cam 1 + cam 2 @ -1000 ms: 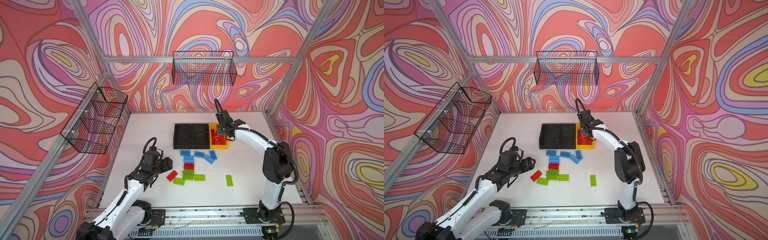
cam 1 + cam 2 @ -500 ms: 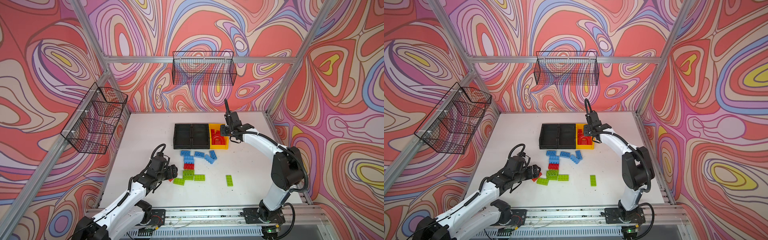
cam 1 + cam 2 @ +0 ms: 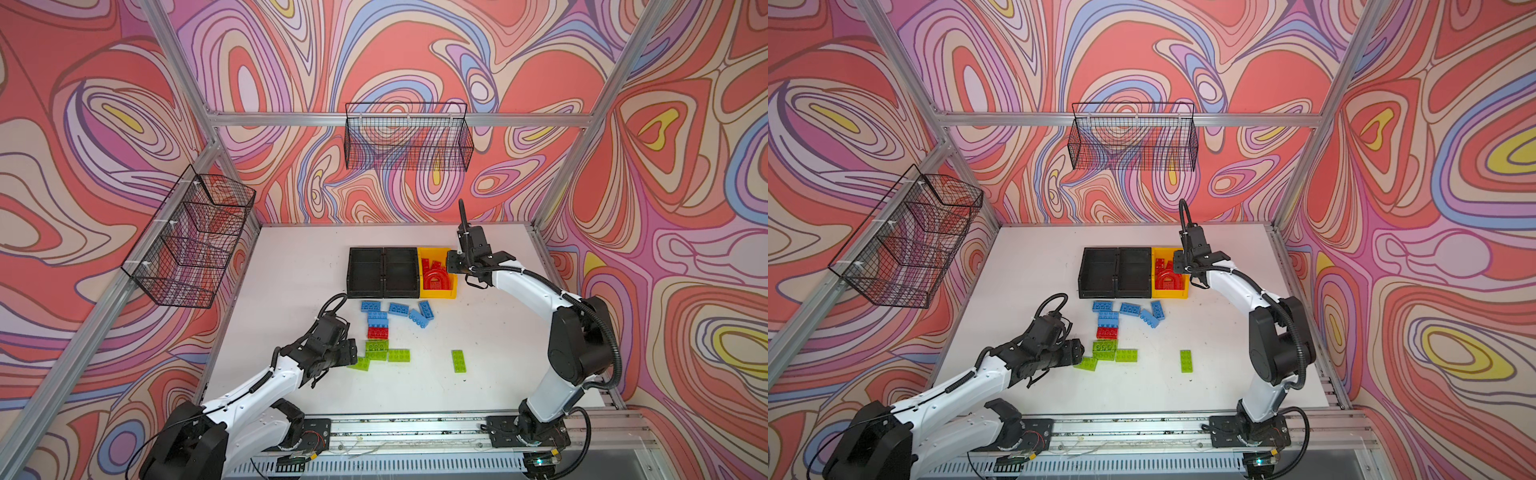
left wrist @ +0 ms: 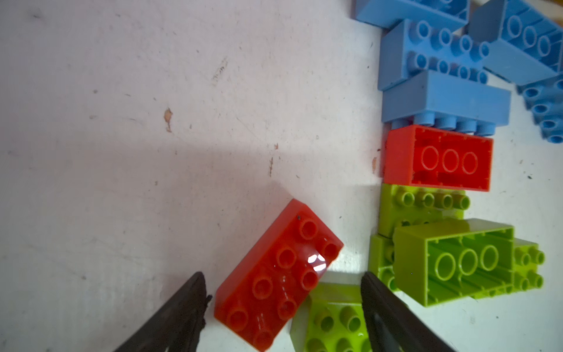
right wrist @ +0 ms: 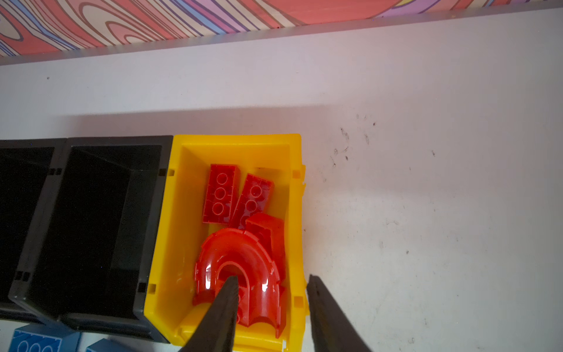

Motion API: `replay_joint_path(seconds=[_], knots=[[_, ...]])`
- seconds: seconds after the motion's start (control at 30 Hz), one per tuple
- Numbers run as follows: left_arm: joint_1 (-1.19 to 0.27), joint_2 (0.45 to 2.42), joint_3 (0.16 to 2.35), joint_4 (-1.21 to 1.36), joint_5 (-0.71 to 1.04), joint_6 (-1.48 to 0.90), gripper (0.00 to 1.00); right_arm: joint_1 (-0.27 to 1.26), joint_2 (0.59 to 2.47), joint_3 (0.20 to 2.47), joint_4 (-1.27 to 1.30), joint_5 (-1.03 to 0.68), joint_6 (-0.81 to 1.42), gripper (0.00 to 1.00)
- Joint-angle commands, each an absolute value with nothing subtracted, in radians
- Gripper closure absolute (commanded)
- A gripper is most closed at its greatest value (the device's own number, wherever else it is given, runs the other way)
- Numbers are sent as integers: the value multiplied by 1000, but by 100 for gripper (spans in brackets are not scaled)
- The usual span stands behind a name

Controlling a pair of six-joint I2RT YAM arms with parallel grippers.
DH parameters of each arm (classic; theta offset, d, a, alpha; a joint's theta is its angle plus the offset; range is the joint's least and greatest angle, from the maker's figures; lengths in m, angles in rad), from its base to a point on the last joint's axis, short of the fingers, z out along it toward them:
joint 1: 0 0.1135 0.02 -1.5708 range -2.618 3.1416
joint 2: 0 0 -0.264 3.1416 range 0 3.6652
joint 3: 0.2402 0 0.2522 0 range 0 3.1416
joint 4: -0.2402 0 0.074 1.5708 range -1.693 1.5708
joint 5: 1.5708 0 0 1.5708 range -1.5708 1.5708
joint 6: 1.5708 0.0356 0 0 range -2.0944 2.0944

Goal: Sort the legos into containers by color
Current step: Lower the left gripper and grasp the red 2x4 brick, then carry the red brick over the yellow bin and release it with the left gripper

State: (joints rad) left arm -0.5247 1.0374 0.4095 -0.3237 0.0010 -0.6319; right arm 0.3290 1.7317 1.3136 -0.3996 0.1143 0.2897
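Red brick (image 4: 277, 274) between the spread left jaws

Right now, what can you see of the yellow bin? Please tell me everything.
The yellow bin is a small open-top rectangular box of glossy plastic, upright on the white table, its side against a black bin. Inside lie a red arch piece and red bricks. The right gripper hovers over its outer wall, fingers apart.
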Motion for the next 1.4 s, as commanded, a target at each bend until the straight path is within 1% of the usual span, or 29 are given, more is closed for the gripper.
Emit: replay_joint_path(seconds=[0.0,0.13,0.3,0.37,0.6,0.87,1.0,1.2,1.37], knots=[[-530,1056,423,-350,-24,-638,19,322,1703,1298,-390,106,295,59],[-531,1098,431,-341,-23,-660,21,319,1696,1290,-387,107,294,59],[-532,1145,451,-333,-28,-655,28,315,1683,1275,-382,113,296,60],[-532,1152,458,-332,-33,-650,32,313,1680,1268,-381,113,299,60],[-534,1167,465,-340,-20,-644,50,313,1667,1255,-382,125,304,60],[-533,1157,492,-361,-49,-628,63,313,1666,1245,-381,121,311,61],[-532,1149,566,-383,-95,-583,67,313,1658,1223,-377,103,320,61],[-532,1149,685,-424,-143,-501,68,312,1600,1189,-342,94,333,61],[-532,1190,859,-442,-124,-433,68,310,1598,1194,-345,94,339,61]])
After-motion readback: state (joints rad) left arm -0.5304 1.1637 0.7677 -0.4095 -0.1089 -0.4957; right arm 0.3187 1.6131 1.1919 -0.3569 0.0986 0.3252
